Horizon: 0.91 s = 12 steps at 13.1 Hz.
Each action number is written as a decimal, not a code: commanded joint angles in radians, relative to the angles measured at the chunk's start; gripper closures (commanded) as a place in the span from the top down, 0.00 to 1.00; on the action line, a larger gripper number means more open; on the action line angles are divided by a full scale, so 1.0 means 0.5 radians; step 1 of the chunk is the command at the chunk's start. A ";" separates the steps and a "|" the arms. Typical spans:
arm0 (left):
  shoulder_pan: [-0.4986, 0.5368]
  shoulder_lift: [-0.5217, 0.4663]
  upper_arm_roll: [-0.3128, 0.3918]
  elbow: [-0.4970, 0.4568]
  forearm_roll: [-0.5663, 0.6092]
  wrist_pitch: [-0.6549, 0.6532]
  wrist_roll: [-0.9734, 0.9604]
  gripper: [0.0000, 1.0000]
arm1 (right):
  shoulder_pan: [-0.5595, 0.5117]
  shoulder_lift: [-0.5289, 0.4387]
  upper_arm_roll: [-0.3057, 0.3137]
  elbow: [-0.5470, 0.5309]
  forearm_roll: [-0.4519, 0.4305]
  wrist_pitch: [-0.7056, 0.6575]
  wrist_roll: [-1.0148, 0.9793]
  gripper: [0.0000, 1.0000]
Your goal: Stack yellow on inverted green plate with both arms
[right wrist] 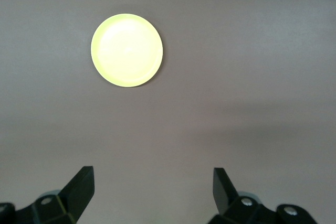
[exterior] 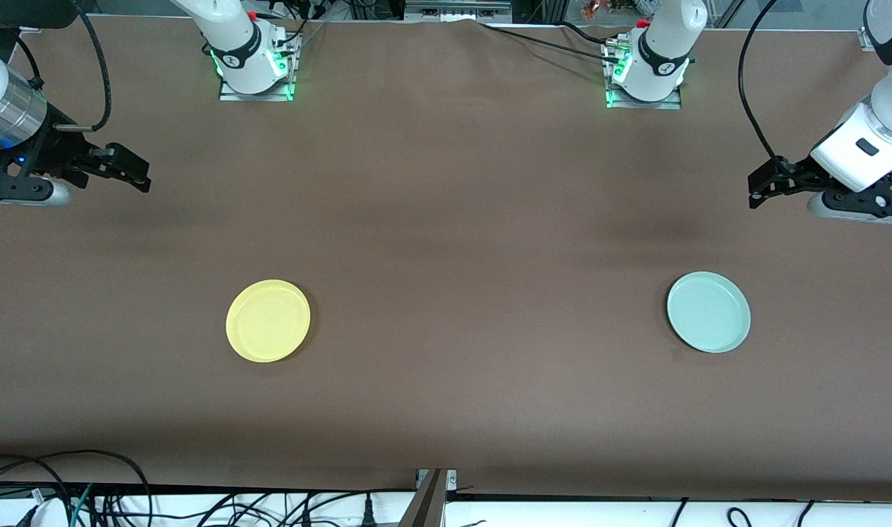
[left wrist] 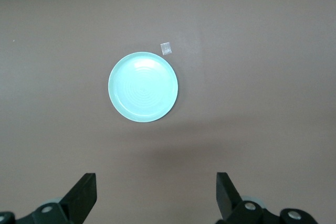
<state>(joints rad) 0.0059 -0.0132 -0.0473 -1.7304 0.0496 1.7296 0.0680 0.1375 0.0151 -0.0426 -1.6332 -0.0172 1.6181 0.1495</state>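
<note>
The yellow plate (exterior: pixel 268 320) lies flat on the brown table toward the right arm's end; it also shows in the right wrist view (right wrist: pixel 126 50). The pale green plate (exterior: pixel 708 312) lies flat toward the left arm's end, with concentric rings on its upward face in the left wrist view (left wrist: pixel 143 86). My right gripper (exterior: pixel 135 173) hangs open and empty high over the table's end, well apart from the yellow plate; its jaws (right wrist: pixel 152 178) stand wide. My left gripper (exterior: pixel 760 187) hangs open and empty over the other end, apart from the green plate; its jaws (left wrist: pixel 156 182) stand wide.
The two arm bases (exterior: pixel 254 67) (exterior: pixel 647 73) stand at the table's edge farthest from the front camera. A small pale square scrap (left wrist: pixel 166 48) lies beside the green plate. Cables (exterior: pixel 87 490) and a metal bracket (exterior: pixel 432 498) run along the edge nearest the camera.
</note>
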 commanded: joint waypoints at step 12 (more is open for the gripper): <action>-0.006 0.091 0.030 0.098 -0.041 -0.100 0.048 1.00 | -0.005 -0.043 0.012 -0.041 0.001 0.022 -0.004 1.00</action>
<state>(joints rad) 0.0067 0.0144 -0.0371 -1.7190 0.0476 1.7068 0.0686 0.1375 0.0151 -0.0424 -1.6332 -0.0172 1.6184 0.1495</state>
